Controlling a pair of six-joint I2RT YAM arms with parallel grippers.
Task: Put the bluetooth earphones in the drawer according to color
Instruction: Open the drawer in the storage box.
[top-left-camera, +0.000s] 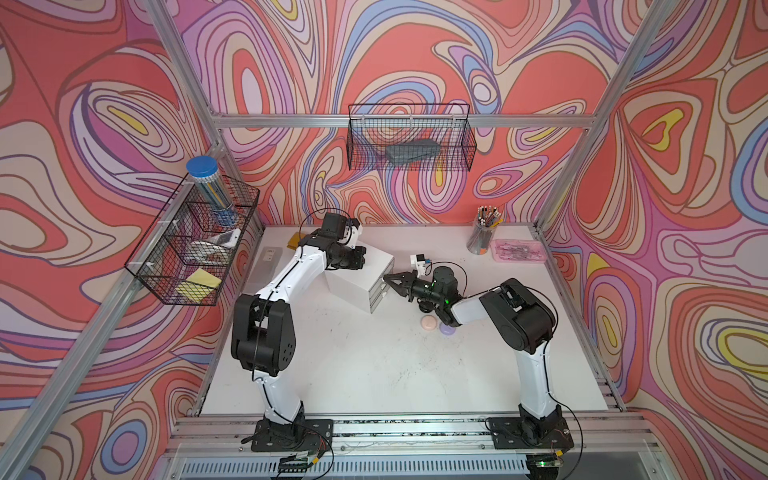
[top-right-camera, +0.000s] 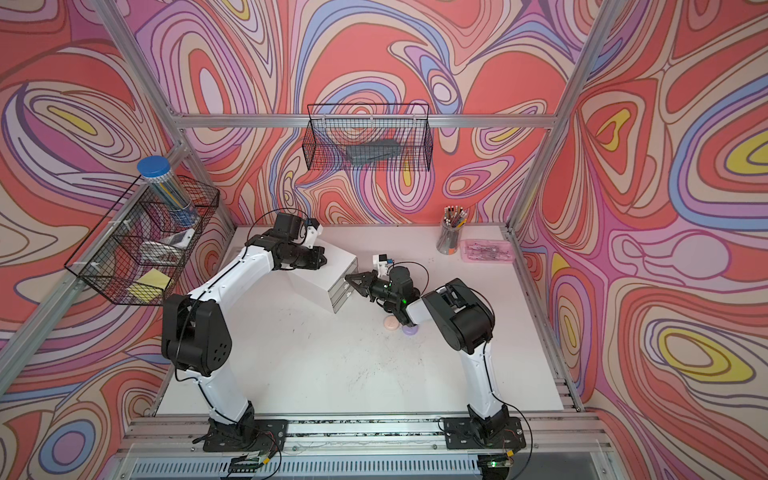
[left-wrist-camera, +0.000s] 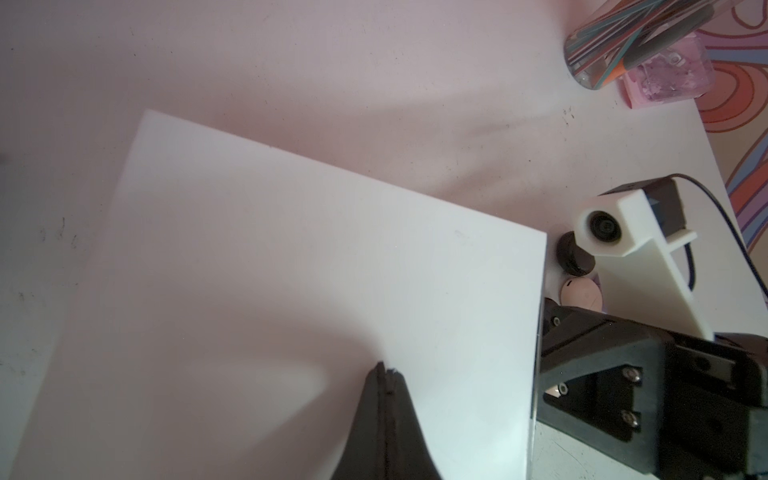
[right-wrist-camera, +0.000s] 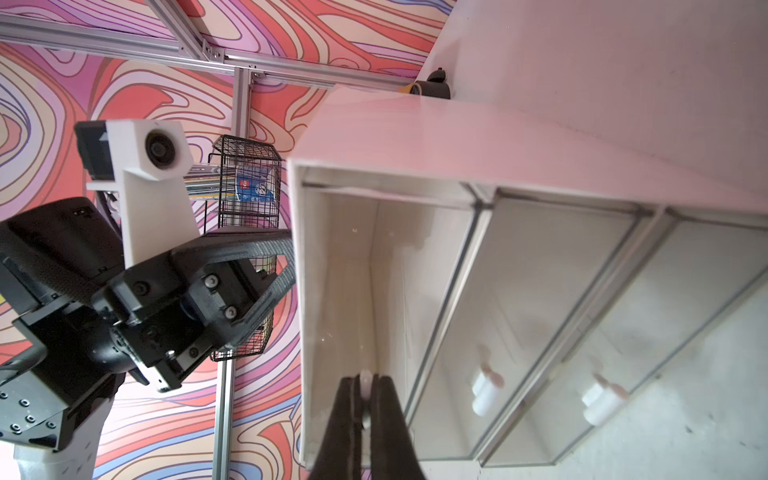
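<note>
At the front of the white three-drawer cabinet (top-left-camera: 359, 272), the right end effector (right-wrist-camera: 365, 388) is clenched on the small white knob (right-wrist-camera: 365, 379) of the top drawer, its jaws pinched tight around it in the right wrist view. On the cabinet's flat top, the left end effector (left-wrist-camera: 385, 372) is clenched on nothing, tips pressed together and touching or just above the white surface, seemingly to brace the cabinet. Through the clear fronts no case shows inside any drawer. The bluetooth earphones in sight lie on the bench (top-left-camera: 374, 365) near the cabinet's front: a pale pink case (top-left-camera: 428, 322) and a lavender case (top-left-camera: 447, 330) just beside each other under the right arm, and, in the left wrist view, a black case (left-wrist-camera: 575, 259) next to a pale pink case, perhaps the same one. Any others are hidden. The step in hand looks like opening the top drawer, with no sorting done yet. The next move calls for a straight pull along the drawer's slide, while the left arm holds the cabinet down so it does not drag across the bench
</note>
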